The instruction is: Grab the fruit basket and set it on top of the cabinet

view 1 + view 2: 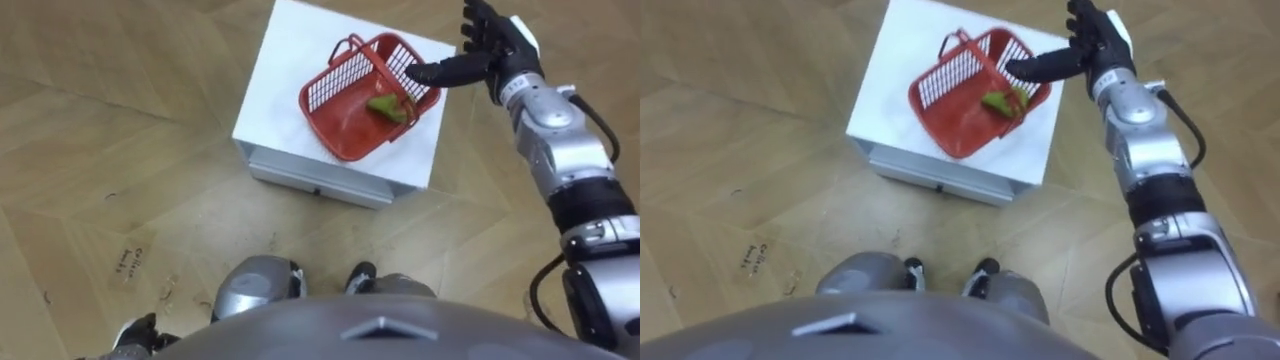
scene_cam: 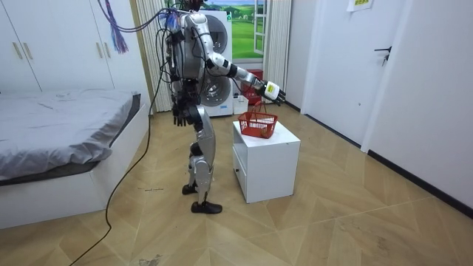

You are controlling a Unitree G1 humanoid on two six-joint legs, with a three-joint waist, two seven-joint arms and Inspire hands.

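In the red basket (image 1: 330,92) lies green fruit (image 1: 388,106).

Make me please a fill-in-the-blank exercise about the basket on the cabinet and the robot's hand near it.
1. The red basket stands on a ____ cabinet.
2. The one item lying inside the basket is ____ in colour.
3. The open hand stretched toward the basket's rim is the robot's ____ one.
Missing words: white; green; right.
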